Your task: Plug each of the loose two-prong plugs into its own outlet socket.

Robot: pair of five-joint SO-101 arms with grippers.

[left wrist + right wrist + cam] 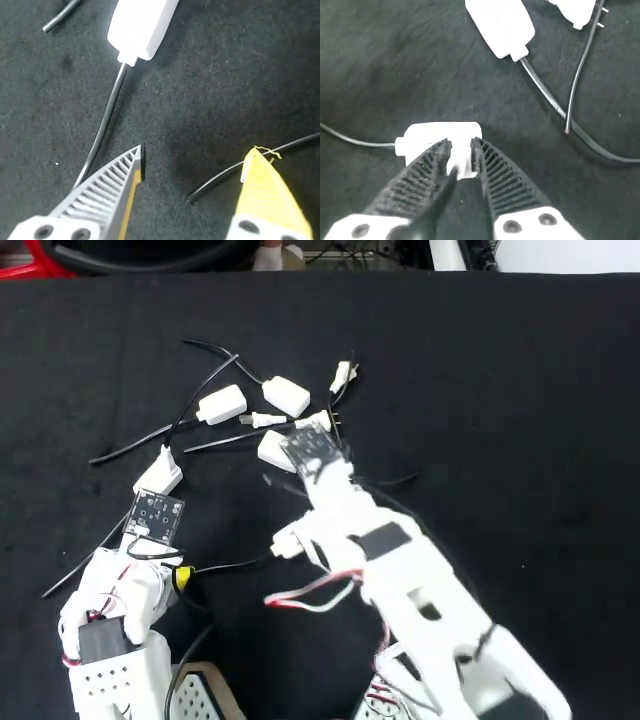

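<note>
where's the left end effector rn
In the high view the left end effector is at the black table's lower left, open, just short of a white connector whose black cable runs back past it.

Even light is coming down from overhead, and the black cloth (520, 390) is swallowing most of it, so the white arms (440, 590) are standing out bright and throwing only soft, faint shadows. In the left wrist view a dim patch of shadow is lying on the cloth near the centre, while the white casing (140, 25) at twelve o'clock is glaring almost flat. In the right wrist view the white connector (437, 142) beneath the right gripper (461, 145) is washing out likewise.
</note>
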